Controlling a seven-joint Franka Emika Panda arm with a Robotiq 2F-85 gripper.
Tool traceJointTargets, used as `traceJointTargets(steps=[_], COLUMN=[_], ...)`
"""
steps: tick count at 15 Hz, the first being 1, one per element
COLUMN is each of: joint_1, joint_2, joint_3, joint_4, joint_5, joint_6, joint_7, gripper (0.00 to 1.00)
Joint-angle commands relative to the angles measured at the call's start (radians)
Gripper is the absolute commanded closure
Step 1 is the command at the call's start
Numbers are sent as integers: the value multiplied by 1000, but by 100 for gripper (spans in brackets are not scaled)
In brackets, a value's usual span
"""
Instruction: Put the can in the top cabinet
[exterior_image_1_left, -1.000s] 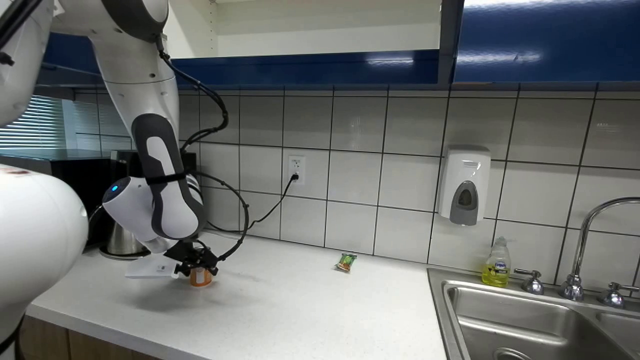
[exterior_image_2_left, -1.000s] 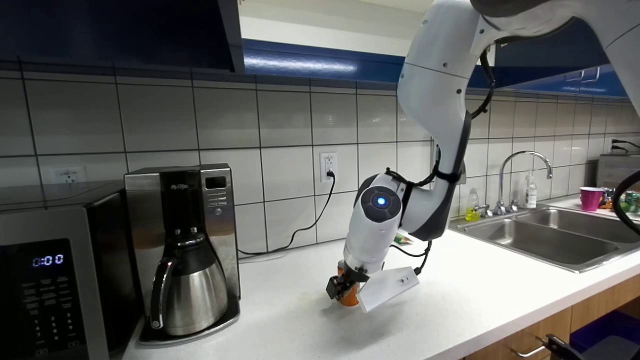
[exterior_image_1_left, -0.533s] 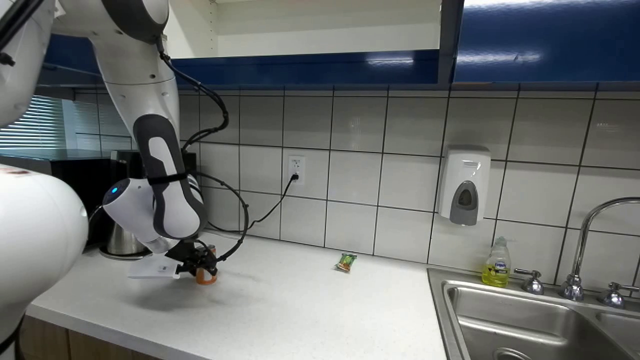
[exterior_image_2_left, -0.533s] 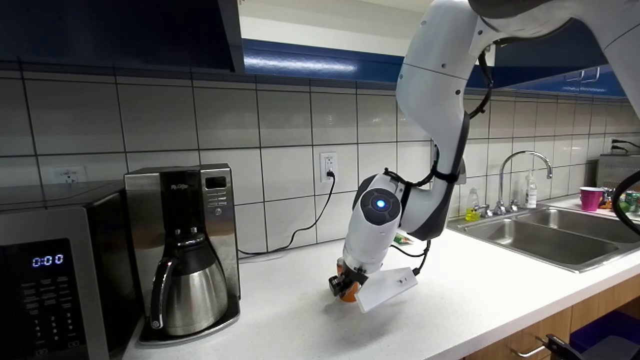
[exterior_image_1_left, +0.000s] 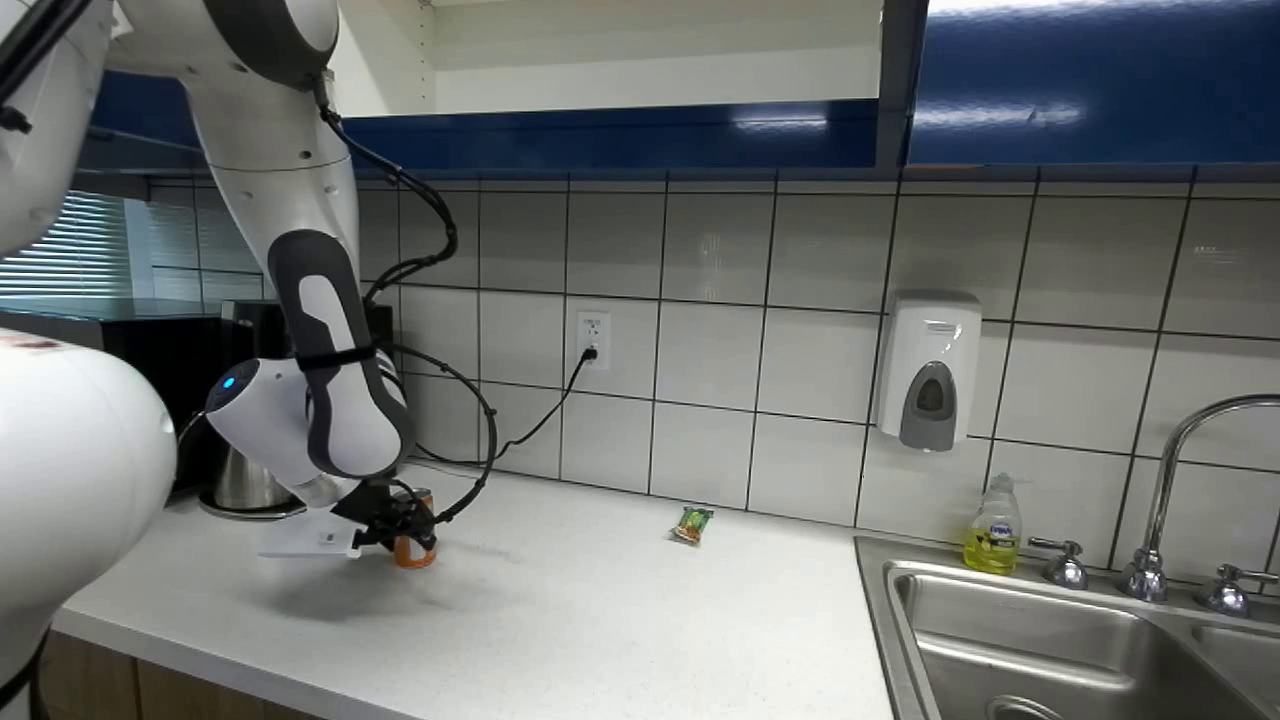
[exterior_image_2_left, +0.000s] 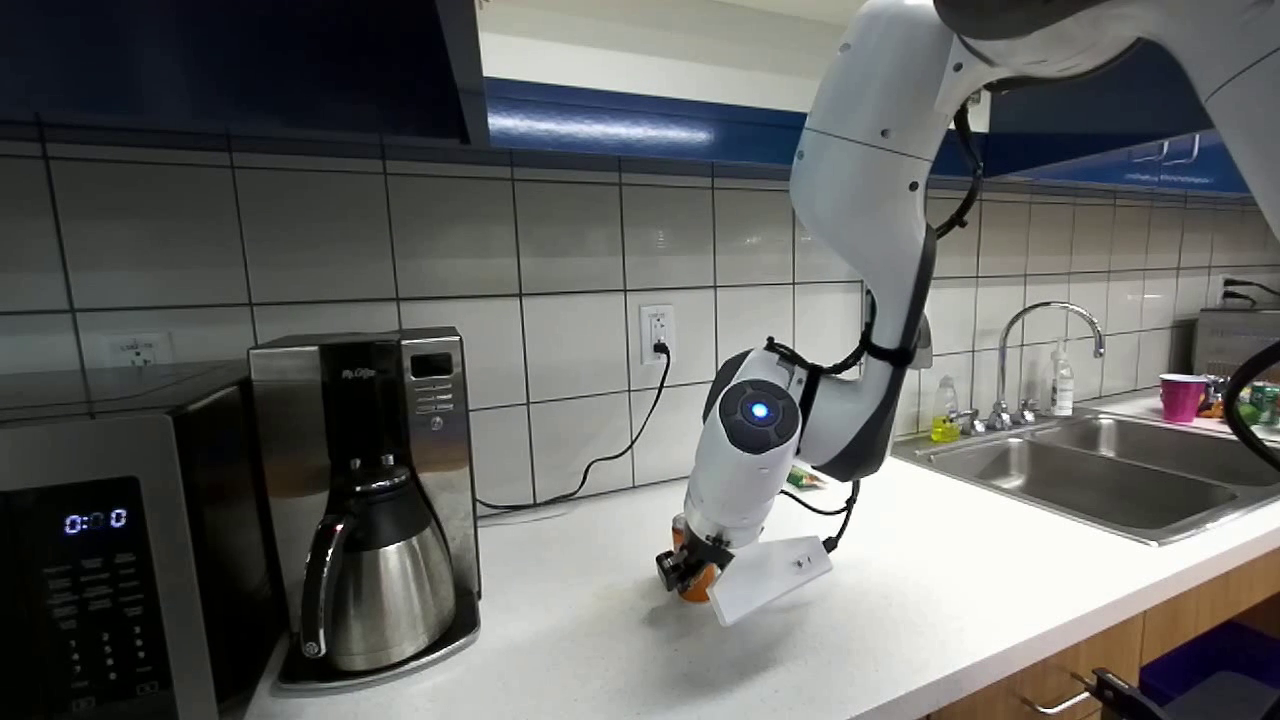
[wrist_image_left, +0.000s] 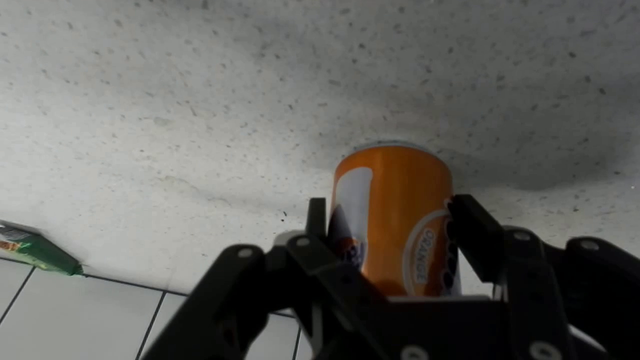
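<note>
Where our jaws stand: clamped on both sides of the orange soda can.
Blue wall cabinet: we see inside.

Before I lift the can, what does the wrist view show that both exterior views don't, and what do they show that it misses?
Only the wrist view: readable ORANGE lettering on the can.

Only the exterior views: the top cabinet above the counter, plus the sink, dish-soap bottle and wall outlet.

Shared by all: the can, the pincer at it, the green packet, the counter and the tiled wall.
</note>
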Motion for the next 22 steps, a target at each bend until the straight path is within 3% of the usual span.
traceJointTargets(steps=[1,8,14,20,21,22], joint_1=[-7,4,1,5,-72,1], joint_2=[-22,-115,-235,-408,-442,-470], joint_3=[-17,-65,-52,-15,73,11], joint_4=[-5,-78,-162,-254,-268,-278], joint_5=[38,262,504,824,885,944], joint_6=[17,52,72,44,29,25], joint_7=[-33,-242,-519,-850,-909,-955], gripper=[60,60,60,60,60,60])
